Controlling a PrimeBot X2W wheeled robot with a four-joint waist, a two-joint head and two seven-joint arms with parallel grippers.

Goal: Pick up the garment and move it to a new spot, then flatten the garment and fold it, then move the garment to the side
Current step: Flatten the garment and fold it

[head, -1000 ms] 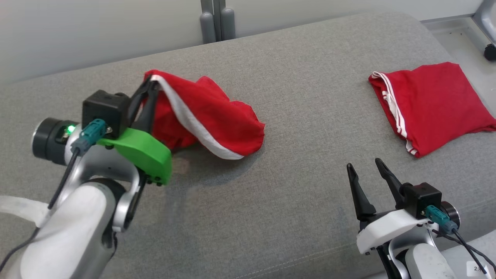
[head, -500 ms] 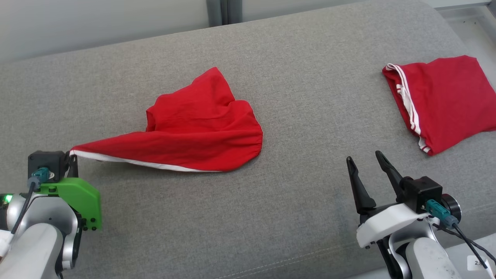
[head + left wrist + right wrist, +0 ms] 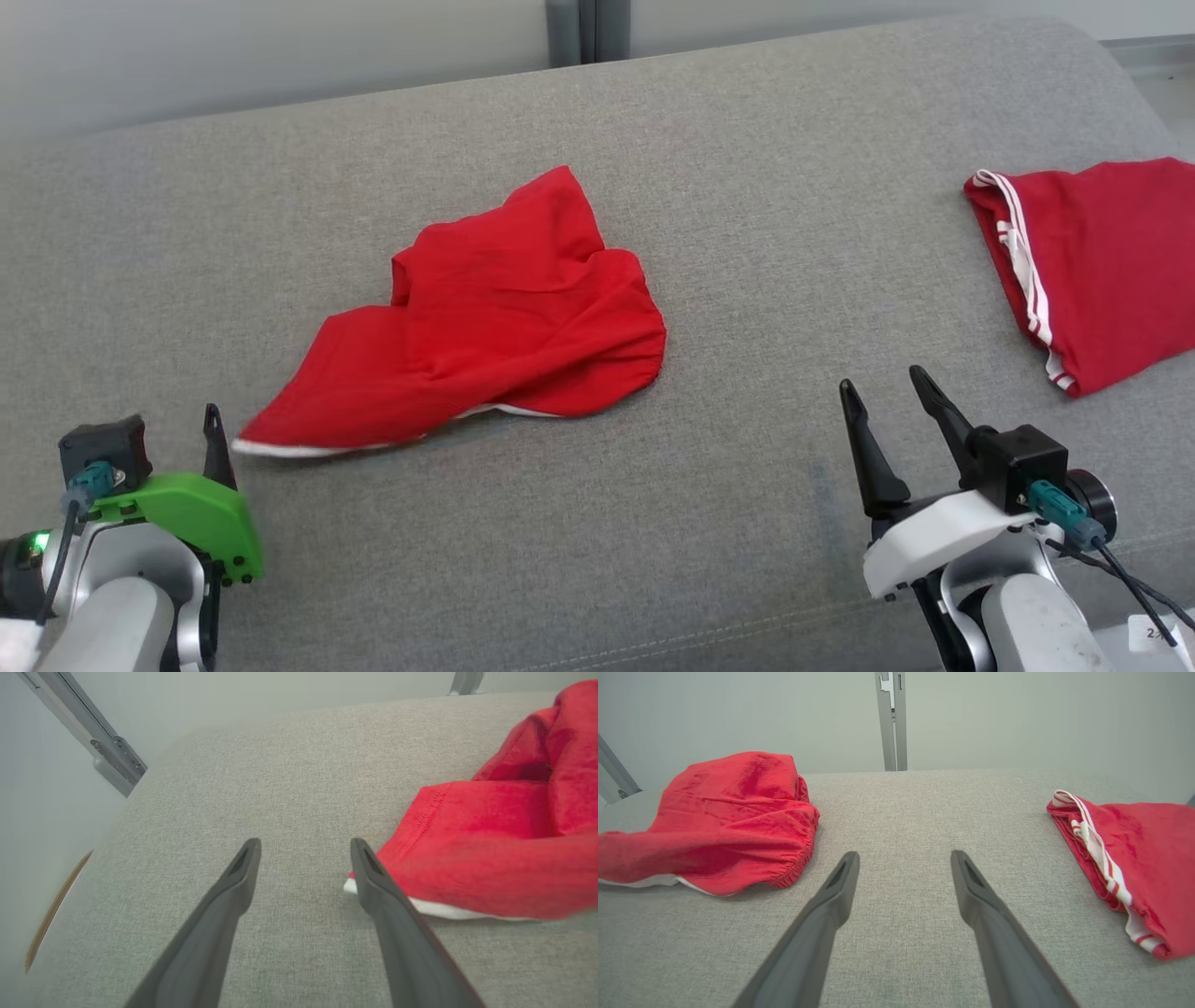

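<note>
L gripper [image 3: 304, 847] now has jaws wide apart w/ nothing between them; a moment ago it was clamped on the white-edged corner of the garment [image 3: 485, 317], pulling it taut. Garment now lies slack and crumpled mid grey cushion [image 3: 747, 523], the dropped corner just beside L gripper's finger. R gripper [image 3: 881, 378] is unchanged: jaws apart, empty, low right. Folded red shorts [image 3: 1102, 271] sit far right; their shift in frame is camera movement only.

The red garment [image 3: 485, 317], white-edged, lies rumpled and half spread midway across the grey cushion [image 3: 747, 523].
</note>
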